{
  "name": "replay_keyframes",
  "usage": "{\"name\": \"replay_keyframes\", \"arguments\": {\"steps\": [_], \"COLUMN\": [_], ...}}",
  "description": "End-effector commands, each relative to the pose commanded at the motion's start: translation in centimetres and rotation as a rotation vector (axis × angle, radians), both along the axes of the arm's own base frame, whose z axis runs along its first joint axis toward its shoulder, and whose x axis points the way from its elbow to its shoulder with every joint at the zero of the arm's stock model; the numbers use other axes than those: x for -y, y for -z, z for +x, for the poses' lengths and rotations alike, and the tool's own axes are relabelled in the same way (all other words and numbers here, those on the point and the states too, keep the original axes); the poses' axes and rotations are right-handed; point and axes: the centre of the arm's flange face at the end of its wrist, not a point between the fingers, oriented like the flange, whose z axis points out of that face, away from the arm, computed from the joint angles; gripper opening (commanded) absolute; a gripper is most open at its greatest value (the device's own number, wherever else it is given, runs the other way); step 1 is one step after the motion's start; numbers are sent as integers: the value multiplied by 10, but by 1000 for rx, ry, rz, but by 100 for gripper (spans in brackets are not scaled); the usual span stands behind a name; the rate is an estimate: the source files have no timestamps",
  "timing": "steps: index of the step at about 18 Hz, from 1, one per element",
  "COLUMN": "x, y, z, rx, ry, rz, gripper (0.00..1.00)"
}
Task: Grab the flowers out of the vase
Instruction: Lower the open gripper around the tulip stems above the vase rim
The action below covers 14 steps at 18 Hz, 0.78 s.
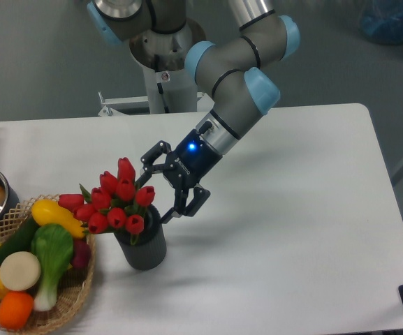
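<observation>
- The flowers [115,202] are standing upright in the vase [144,244], their stems hidden inside it and the heads pointing up, with the bunch leaning and spreading toward the left of the picture.
- They are showing as a tight cluster of red tulip heads with a few green leaves at the edges, wider than the dark grey ribbed vase beneath them.
- The vase is sitting on the white table [292,230], just beside a wicker basket [68,296] of toy vegetables, and the leftmost blooms are hanging over the basket's rim.
- The gripper [156,185] is hovering at the right edge of the bunch with its fingers spread apart and nothing between them.
- One finger is sitting above the rightmost bloom and the other just right of the vase mouth; whether either is touching is unclear.
</observation>
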Motion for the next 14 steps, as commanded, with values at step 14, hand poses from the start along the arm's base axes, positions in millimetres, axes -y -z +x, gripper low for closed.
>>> {"name": "replay_keyframes", "arguments": {"steps": [14], "x": [-22], "y": [13], "z": [-1], "rx": [55], "ry": [33], "rz": [35], "gripper": [100]}}
